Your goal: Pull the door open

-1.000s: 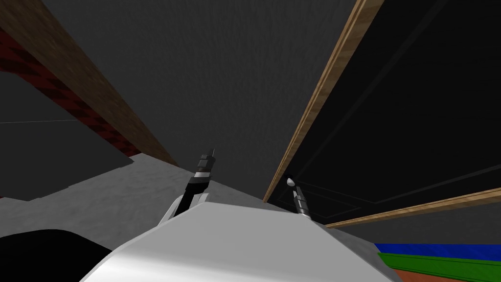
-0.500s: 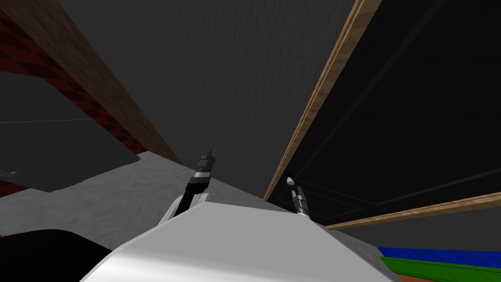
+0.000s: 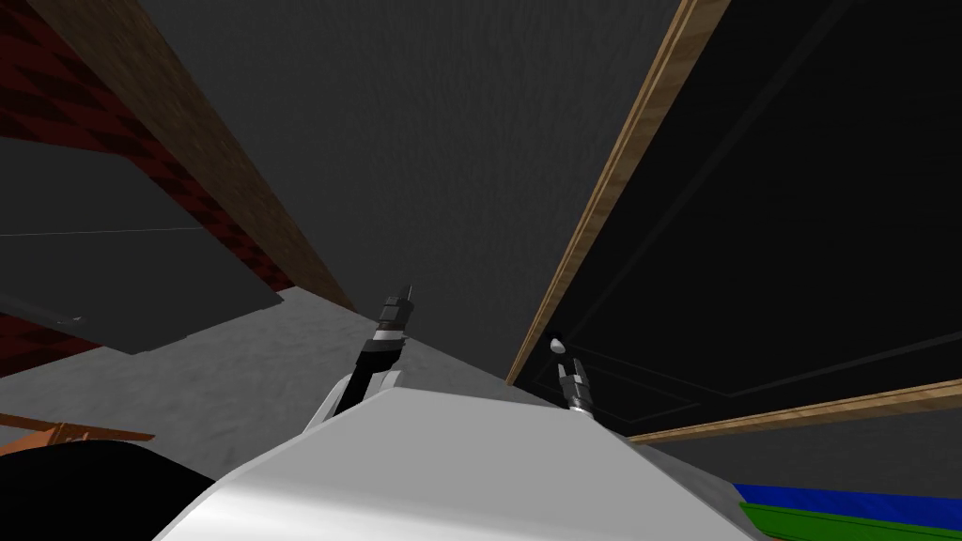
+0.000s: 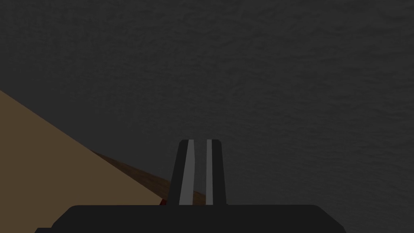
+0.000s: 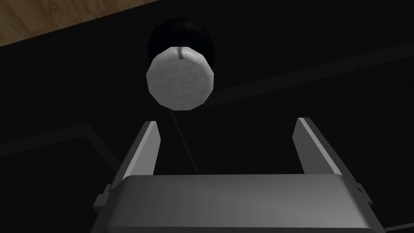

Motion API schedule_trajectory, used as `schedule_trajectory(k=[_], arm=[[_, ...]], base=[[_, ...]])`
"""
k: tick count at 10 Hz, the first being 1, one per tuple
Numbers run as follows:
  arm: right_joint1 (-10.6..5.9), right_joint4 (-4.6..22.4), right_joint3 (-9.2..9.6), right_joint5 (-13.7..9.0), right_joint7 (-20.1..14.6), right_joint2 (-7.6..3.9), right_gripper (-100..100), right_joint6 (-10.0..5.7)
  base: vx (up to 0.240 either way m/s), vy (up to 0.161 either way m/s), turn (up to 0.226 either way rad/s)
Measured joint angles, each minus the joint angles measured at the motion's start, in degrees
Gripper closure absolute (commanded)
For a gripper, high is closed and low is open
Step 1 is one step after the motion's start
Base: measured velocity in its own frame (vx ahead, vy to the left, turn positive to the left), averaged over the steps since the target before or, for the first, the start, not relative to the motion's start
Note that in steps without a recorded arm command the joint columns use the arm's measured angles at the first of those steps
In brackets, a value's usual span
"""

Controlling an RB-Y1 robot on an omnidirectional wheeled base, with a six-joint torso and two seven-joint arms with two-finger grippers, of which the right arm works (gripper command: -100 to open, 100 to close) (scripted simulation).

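the dark, nearly black panelled door (image 3: 752,235) stands in a light wooden frame (image 3: 611,188). its small round pale grey knob (image 5: 180,79) sits on a dark round mount (image 5: 180,32), close to the door's framed edge.

the right jaws are wide open and hold nothing. their two grey fingers (image 5: 150,135) point at the door, and the knob lies just beyond the tips, off toward one finger rather than centred in the gap. the left jaws are closed with only a thin slit between the fingers (image 4: 187,172). they are empty and aimed at a dark grey rough wall (image 3: 423,141) beside the frame.

the door is likely stiff and fairly heavy, and being hinged it will come round in an arc rather than straight back. the knob looks hard, smooth and rounded, so thin blades could slide off its face. the better hold is across its sides, reaching past the widest part toward the mount. the jaws first need centring on the knob.

a grey floor (image 3: 235,366) spreads below the wall. a brown wooden band (image 3: 188,141) edges the wall's far side, with a red chequered patch (image 3: 56,103) beyond it. blue (image 3: 845,493) and green (image 3: 845,521) strips lie by the door's foot.
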Motion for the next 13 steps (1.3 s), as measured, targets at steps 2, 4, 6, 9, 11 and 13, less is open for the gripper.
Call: schedule_trajectory(k=[2,4,6,9,11,13], arm=[[0.13,-0.56,0.84,-1.79,-3.02,0.05,-100,0.45],[0.26,-1.00,1.49,-3.17,-5.70,0.10,-100,0.76],[0.37,-1.53,2.44,-5.22,-8.82,0.15,-100,1.15],[0.55,-2.16,3.32,-7.10,-12.88,0.22,-100,1.62],[0.70,-2.73,4.22,-9.05,-16.02,0.25,-100,2.04],[0.77,-3.13,4.86,-10.42,-18.93,0.29,-100,2.37]], base=[[-0.041,-0.018,0.030],[-0.031,-0.015,0.043],[-0.047,-0.020,0.055],[-0.032,-0.007,0.041],[-0.049,-0.010,0.056],[-0.033,-0.014,0.037]])
